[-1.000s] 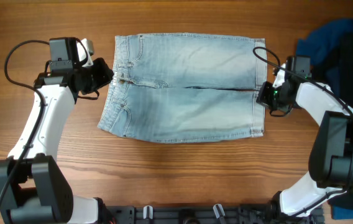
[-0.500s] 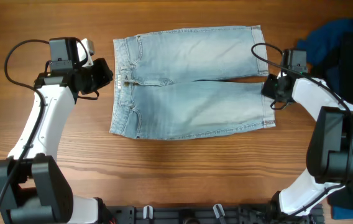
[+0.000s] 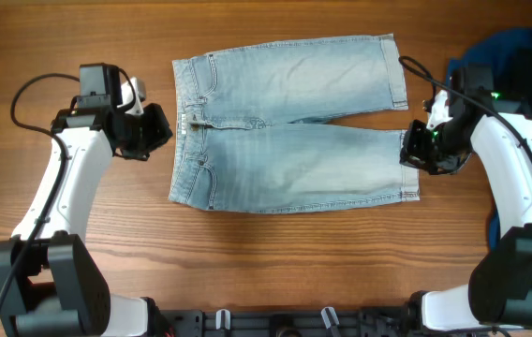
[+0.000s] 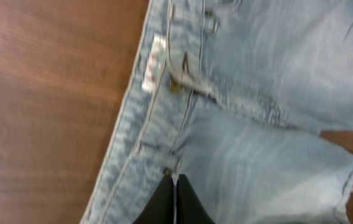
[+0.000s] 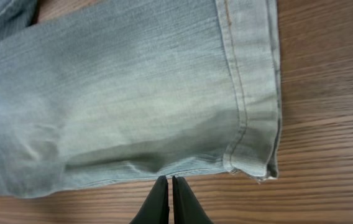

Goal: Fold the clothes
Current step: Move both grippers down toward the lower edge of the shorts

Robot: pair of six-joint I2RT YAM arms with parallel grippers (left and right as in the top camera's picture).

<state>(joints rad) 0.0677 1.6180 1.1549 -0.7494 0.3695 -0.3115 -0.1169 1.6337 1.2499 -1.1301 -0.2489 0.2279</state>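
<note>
1. The brown wooden worktop point(image 3: 275, 271) has a dark heap of clothes point(image 3: 519, 65) at its right edge.
2. The shorts point(image 3: 285, 150) lie flat in the middle. Their long way runs left to right, waist on the left.
3. The left gripper point(image 3: 158, 131) is pinched shut and empty, just beside the waist.
4. The right gripper point(image 3: 414, 150) is also pinched shut and empty, by the nearer leg's cuff.
5. Each end has an arm close by.

Garment heap point(image 3: 528, 84) cropped at edge, shorts point(image 4: 245, 93) blurred

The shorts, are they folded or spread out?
Spread out: the shorts lie flat, both legs showing side by side, nothing folded over.
</note>
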